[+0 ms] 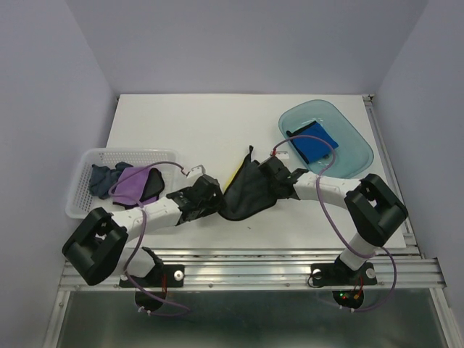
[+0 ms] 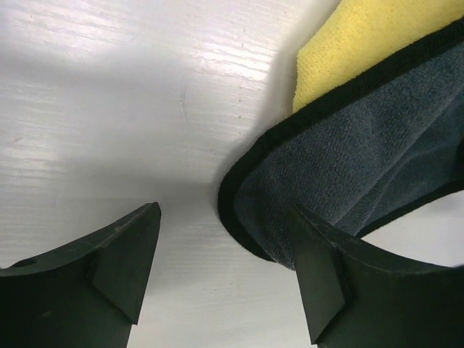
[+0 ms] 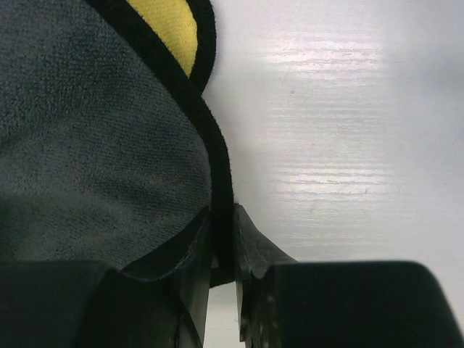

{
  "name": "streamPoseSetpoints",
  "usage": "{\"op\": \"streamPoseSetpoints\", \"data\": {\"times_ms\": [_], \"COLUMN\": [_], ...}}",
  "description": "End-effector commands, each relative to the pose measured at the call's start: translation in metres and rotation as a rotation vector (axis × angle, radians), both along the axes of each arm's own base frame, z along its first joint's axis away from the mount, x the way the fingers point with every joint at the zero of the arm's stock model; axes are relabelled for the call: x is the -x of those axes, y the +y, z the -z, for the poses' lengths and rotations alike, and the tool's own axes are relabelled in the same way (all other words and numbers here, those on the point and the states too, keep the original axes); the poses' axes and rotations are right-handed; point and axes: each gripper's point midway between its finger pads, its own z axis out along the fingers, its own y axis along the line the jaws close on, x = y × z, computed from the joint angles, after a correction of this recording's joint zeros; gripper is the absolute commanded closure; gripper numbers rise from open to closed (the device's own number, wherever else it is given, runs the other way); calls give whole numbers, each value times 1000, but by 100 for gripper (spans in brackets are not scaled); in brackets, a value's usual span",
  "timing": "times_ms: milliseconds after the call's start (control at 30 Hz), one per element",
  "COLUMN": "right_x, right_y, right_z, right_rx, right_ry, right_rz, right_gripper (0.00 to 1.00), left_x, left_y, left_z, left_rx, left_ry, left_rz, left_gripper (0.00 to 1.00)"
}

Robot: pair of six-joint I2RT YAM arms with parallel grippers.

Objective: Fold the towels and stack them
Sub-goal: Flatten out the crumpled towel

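A dark grey towel (image 1: 246,190) with black edging and a yellow underside lies crumpled at the table's middle, between both arms. My right gripper (image 3: 222,217) is shut on the black edge of this towel (image 3: 94,145), with a yellow patch (image 3: 170,25) showing beyond. My left gripper (image 2: 226,210) stands open just above the table. The towel's rounded corner (image 2: 348,174) reaches between its fingers, against the right finger (image 2: 319,283). A bright blue towel (image 1: 313,143) lies folded in the teal tray. A purple towel (image 1: 134,185) and a dark navy towel (image 1: 105,177) sit in the white basket.
The teal plastic tray (image 1: 355,156) stands at the back right. The white mesh basket (image 1: 83,163) sits at the left edge, close to the left arm's elbow. A metal rail (image 1: 246,264) runs along the near edge.
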Motion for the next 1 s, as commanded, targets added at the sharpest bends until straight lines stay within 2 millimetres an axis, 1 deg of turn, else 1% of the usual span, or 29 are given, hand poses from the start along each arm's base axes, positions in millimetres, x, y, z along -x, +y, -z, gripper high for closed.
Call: {"op": "streamPoseSetpoints", "data": {"times_ms": [0,67,200,233,267,300,367,400,433,467,500,533,567,633,667,700,767,833,933,967], "right_x": [14,13,14,13,13,13,13,13,13,13,13,14,14,13,13,13,13,13,14,14], "right_y": [-12,-12,-10,-9,-8,-8,-8,-9,-9,-9,-9,-9,-9,-9,-8,-8,-9,-9,-8,-8], "right_z": [11,10,13,11,11,11,9,8,7,7,7,7,8,7,7,6,4,0,-3,-7], "right_rx": [38,40,31,28,23,23,23,20,19,18,18,18,18,13,11,10,3,-6,-18,-25], "right_ry": [45,45,55,51,52,51,47,44,42,40,39,40,41,40,39,38,33,25,23,15], "right_rz": [16,18,13,13,11,9,7,8,7,7,5,3,5,4,1,3,6,6,3,3], "right_gripper": [78,78,79,79,79,79,79,79,79,79,79,79,79,80,80,80,80,80,80,80], "left_x": [-8,-6,-8,-6,-7,-6,-8,-6,-6,-5,-4,-3,-2,2,4,5,12,14,20,22], "left_y": [4,0,-9,-5,-1,2,8,9,10,10,8,6,4,1,1,1,2,0,-1,1], "left_z": [-2,1,-1,5,8,12,15,20,22,24,28,29,32,38,40,43,51,52,54,55], "left_rx": [-70,-85,-111,-144,-171,-204,-246,-272,-285,-295,-307,-310,-312,-327,-333,-333,-341,-350,-361,-367], "left_ry": [-18,-13,-23,2,2,25,33,52,58,65,75,81,86,101,109,116,141,142,152,158], "left_rz": [10,28,52,45,33,26,-1,-6,-7,-4,5,10,17,34,39,37,44,54,60,57], "left_gripper": [22,22,23,23,25,30,33,37,38,41,41,46,46,53,55,60,61,64,76,85]}}
